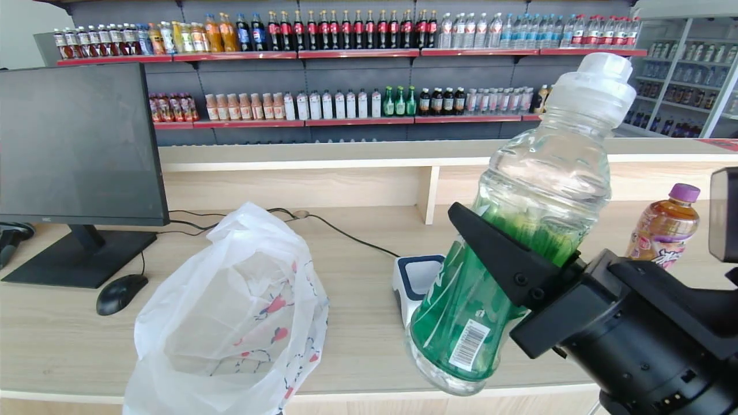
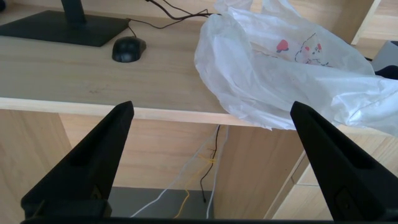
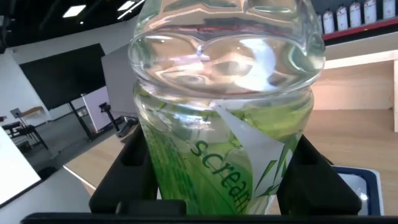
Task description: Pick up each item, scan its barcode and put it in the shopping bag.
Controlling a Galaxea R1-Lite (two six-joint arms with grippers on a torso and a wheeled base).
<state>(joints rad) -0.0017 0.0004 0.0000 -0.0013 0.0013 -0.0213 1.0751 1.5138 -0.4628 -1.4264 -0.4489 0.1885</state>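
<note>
My right gripper (image 1: 522, 262) is shut on a clear bottle with a green label (image 1: 519, 230), held tilted above the counter with its barcode facing down toward the front. In the right wrist view the bottle (image 3: 227, 106) sits between the two black fingers (image 3: 134, 162). The white barcode scanner (image 1: 414, 278) lies on the counter just behind the bottle's base. A white plastic shopping bag (image 1: 236, 323) stands open at the counter's front left. My left gripper (image 2: 211, 162) is open, in front of the counter's front edge, facing the bag (image 2: 280, 62).
A bottle of orange drink with a purple cap (image 1: 664, 226) stands at the right on the counter. A monitor (image 1: 81, 150) and a black mouse (image 1: 120, 293) occupy the left side. Cables run across the counter (image 1: 357, 357). Shelves of drinks (image 1: 346, 34) line the back wall.
</note>
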